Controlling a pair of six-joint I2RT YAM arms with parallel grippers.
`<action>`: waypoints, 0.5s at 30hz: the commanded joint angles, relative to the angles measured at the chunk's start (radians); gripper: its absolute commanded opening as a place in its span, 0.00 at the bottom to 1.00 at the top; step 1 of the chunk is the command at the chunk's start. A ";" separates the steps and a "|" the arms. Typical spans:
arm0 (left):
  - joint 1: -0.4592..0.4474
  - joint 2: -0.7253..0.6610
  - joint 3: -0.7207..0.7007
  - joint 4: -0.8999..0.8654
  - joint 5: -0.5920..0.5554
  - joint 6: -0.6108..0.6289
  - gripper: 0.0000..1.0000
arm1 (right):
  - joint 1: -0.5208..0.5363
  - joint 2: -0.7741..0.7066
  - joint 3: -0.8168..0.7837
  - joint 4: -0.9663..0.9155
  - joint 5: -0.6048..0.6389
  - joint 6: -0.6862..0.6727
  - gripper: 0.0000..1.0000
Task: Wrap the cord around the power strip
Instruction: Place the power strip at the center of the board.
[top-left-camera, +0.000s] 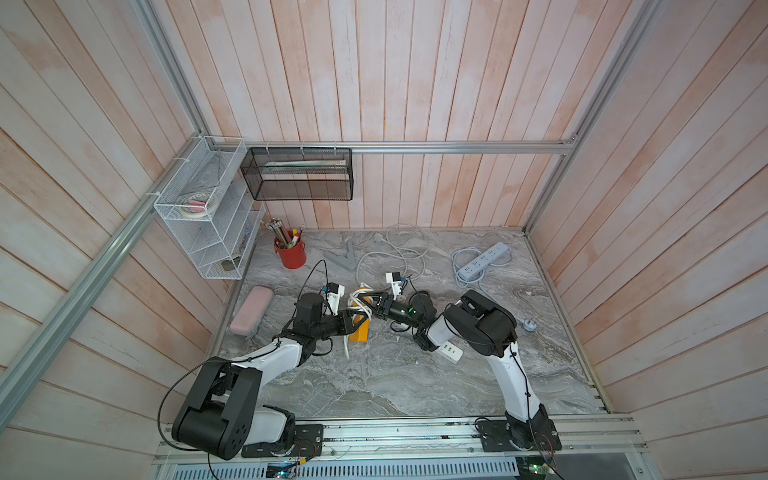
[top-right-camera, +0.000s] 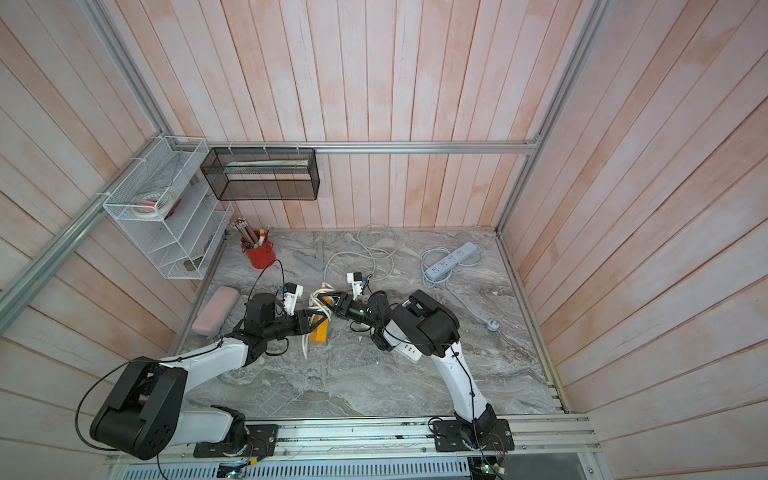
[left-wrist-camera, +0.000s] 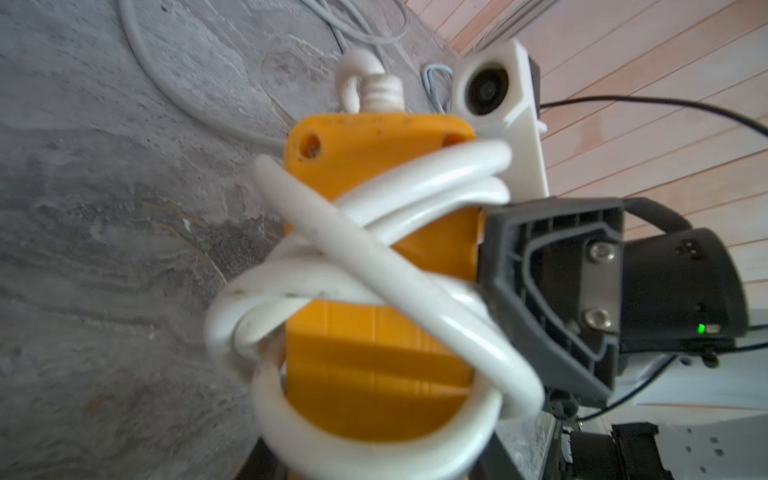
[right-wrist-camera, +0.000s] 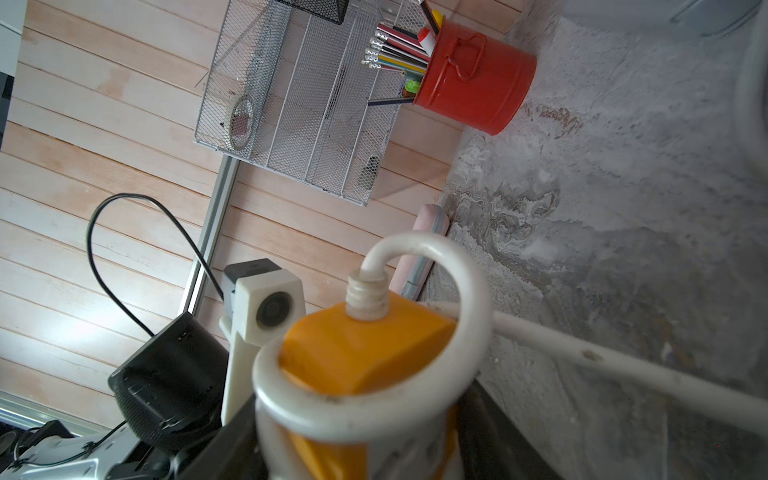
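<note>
The orange power strip (top-left-camera: 360, 333) sits a little left of the middle of the marble-patterned worktop (top-left-camera: 374, 386), lengthwise between the near and far edges, with both arms meeting over it. The white cord (top-left-camera: 356, 296) is looped several times around its body, the turns crossing one another, as the left wrist view shows (left-wrist-camera: 415, 187). One loose end trails toward the near edge.

The right gripper (top-left-camera: 369, 305) clamps the far part of the strip, one finger (left-wrist-camera: 540, 291) pressed flat against its side. The left gripper (top-left-camera: 355, 321) straddles the strip's middle. Whether its jaws grip the strip or the cord cannot be told.

A red pencil tin (top-left-camera: 291, 255) stands near the far left corner, and a pale blue power strip (top-left-camera: 484, 262) lies toward the far right corner.
</note>
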 joint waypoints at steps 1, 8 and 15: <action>0.002 -0.024 0.001 0.013 -0.083 0.005 0.11 | -0.005 -0.079 -0.039 0.093 -0.004 0.004 0.57; 0.003 -0.121 -0.053 0.043 -0.163 0.017 0.01 | -0.112 -0.340 -0.236 -0.275 0.054 -0.164 0.73; -0.001 -0.167 -0.053 -0.019 -0.274 0.036 0.00 | -0.195 -0.588 -0.147 -1.137 0.174 -0.562 0.74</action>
